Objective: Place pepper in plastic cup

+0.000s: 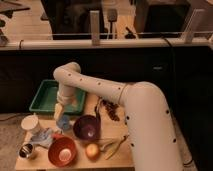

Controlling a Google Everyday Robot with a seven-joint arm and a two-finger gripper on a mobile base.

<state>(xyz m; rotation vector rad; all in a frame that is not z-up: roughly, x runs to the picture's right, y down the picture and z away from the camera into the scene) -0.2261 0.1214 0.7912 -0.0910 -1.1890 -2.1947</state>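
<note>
Gripper (59,111) over small light-blue plastic cup (63,121) nr table's left edge; grip state/contents indiscernible. Small red-orange pepper on the blue cloth. Centre over the cup's mouth before release.

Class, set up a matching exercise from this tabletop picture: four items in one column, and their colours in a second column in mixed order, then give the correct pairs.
Items:
1. tray
2. bowl next to the plastic cup
3. bowl at the front edge
4. round fruit

Colours:
A. purple
B. yellow-orange
C. green
D. red-orange

Pairs: 1-C, 2-A, 3-D, 4-B.

The gripper hangs right above the plastic cup, just in front of the tray.
</note>
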